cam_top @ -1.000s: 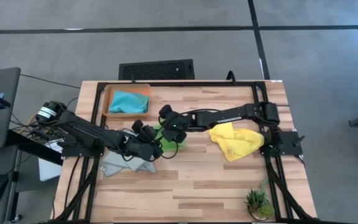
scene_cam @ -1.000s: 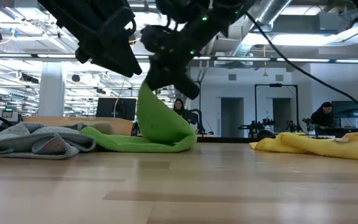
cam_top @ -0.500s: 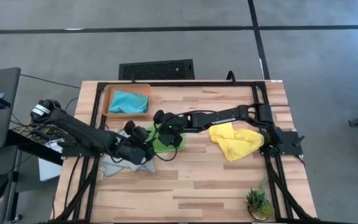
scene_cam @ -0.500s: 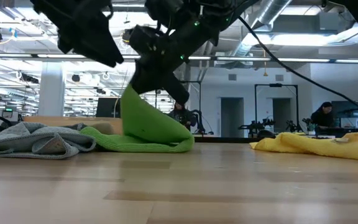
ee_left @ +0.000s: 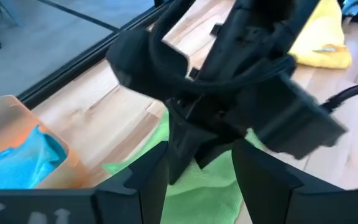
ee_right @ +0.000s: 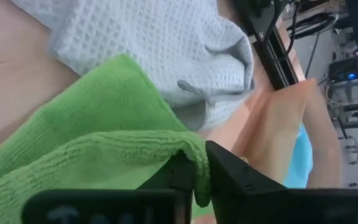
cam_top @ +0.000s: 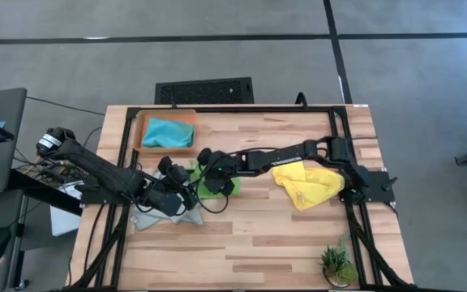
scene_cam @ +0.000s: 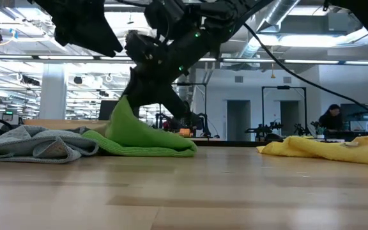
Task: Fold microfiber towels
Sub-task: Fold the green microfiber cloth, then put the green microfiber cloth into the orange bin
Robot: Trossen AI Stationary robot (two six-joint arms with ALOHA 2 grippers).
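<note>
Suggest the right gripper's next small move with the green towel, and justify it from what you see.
Probably open fully and lift clear. The right gripper pinches the green towel's edge, already carried across and low over the rest of the towel on the table, beside the grey towel.

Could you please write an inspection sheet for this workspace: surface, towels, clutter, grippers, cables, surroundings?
Surface: pale wooden plank table, black frame.
Job's things: lime green microfiber towel half folded, one edge raised; light grey waffle towel crumpled beside it; yellow towel bunched; turquoise blue towel in orange tray.
Clutter: small potted plant.
Grippers: right gripper pinching the green edge; left gripper open, empty, above it.
Cables: black cables along the frame.
Surroundings: office hall, seated person.
</note>
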